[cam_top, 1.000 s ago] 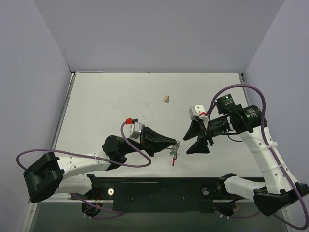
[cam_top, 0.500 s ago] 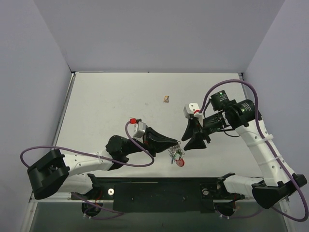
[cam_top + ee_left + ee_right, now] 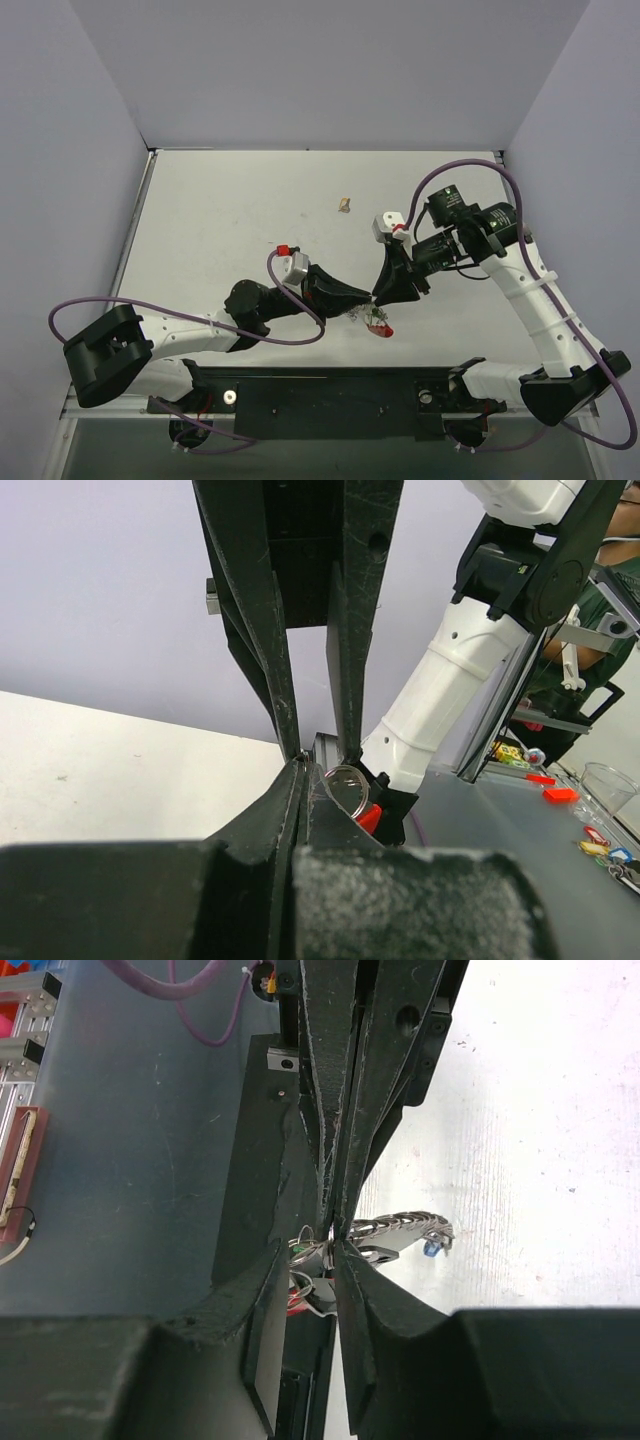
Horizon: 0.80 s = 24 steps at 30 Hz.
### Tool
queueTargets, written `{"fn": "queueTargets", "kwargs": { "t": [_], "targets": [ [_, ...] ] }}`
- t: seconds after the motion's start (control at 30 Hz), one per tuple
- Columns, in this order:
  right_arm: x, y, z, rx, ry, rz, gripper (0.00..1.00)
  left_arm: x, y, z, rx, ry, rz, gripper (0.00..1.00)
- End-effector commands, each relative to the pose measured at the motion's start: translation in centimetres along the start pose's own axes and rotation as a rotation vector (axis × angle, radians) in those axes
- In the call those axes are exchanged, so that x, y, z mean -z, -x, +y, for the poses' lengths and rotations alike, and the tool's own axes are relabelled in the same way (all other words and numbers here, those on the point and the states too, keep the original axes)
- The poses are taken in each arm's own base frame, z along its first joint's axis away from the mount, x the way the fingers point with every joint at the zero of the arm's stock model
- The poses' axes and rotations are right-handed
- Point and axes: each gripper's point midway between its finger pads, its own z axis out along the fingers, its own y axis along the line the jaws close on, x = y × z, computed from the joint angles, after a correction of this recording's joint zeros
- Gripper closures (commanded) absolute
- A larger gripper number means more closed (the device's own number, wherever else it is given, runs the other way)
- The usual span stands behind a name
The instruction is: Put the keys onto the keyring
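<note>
The keys (image 3: pixel 376 320) are a small silver bunch with a red bit (image 3: pixel 384 331), hanging well above the table near its front edge. My left gripper (image 3: pixel 371 297) is shut on the keyring (image 3: pixel 346 788) and holds the bunch up. In the right wrist view the keys (image 3: pixel 402 1231) fan out to the right with a blue bit (image 3: pixel 431 1249). My right gripper (image 3: pixel 379 296) meets the left one tip to tip. Its fingers (image 3: pixel 272 630) stand a narrow gap apart, either side of the left fingertip and ring. I cannot tell if they touch the ring.
A small tan lump (image 3: pixel 344 206) lies on the white table (image 3: pixel 220 220) further back. The black base rail (image 3: pixel 330 385) runs along the near edge. Purple cables loop off both arms.
My right gripper has moved left to the left gripper's tip and narrowed from about half open. My left gripper has pushed a little right with the keys.
</note>
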Motion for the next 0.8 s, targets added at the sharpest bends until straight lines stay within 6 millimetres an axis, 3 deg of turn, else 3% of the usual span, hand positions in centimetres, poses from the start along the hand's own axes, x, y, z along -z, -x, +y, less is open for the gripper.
{"fn": "queueTargets", "kwargs": {
  "t": [0.0, 0.77],
  "targets": [
    [-0.2, 0.4, 0.2, 0.001, 0.018, -0.007, 0.81, -0.9, 4.9, -2.0, -0.067, -0.077, -0.173, 1.00],
    [-0.8, -1.0, -0.4, -0.022, -0.004, 0.027, 0.81, -0.8, 5.5, -2.4, -0.075, -0.091, -0.199, 1.00]
  ]
}}
